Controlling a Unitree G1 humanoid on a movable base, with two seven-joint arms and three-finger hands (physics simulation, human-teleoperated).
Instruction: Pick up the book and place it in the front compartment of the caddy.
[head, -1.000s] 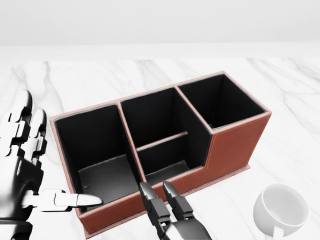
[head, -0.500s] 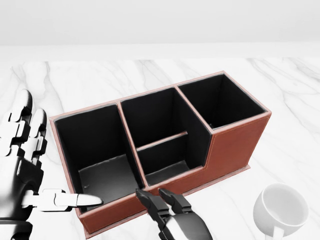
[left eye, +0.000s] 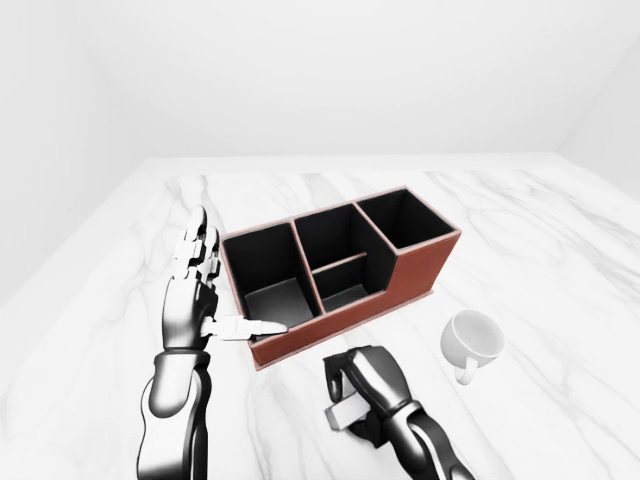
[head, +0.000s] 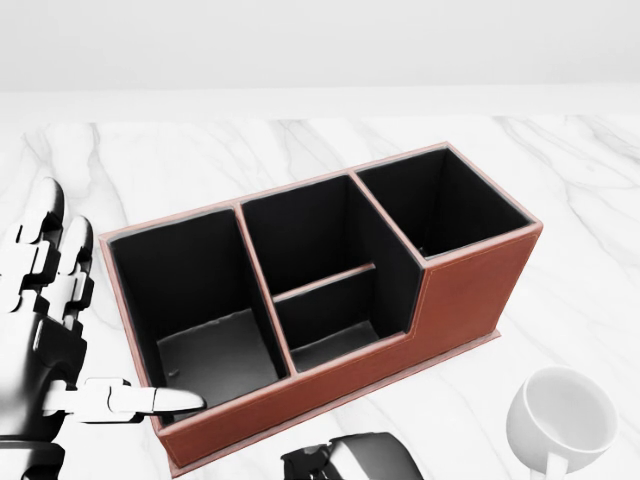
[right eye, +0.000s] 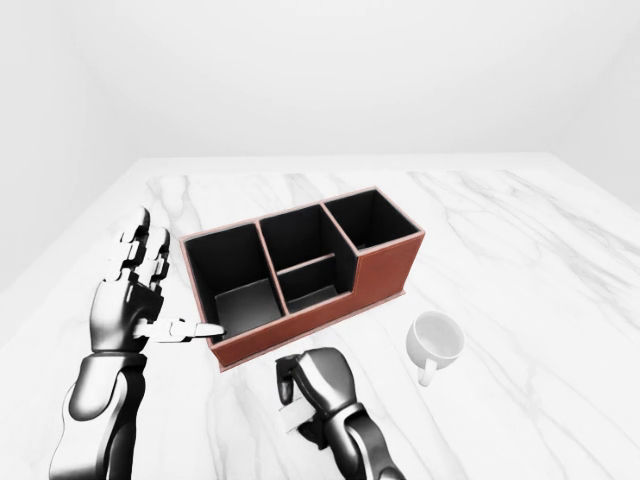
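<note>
Right hand (left eye: 362, 385) dropped below the caddy (left eye: 340, 272), fingers curled.
Left hand (left eye: 195, 285) spread at caddy's left wall, thumb on rim, likely steadying. Mug (left eye: 472, 342) right of caddy. Book not visible; grasp uncertain.

The caddy (head: 470, 290) was red-brown outside and black inside, with a pale edge along its rim. The table (left eye: 560, 250) was white with thin grey wavy lines — like marble. The cup (left eye: 472, 340) was plain white. Both hands — left (left eye: 192, 300), right (left eye: 365, 385) — were shiny silver and black.
</note>
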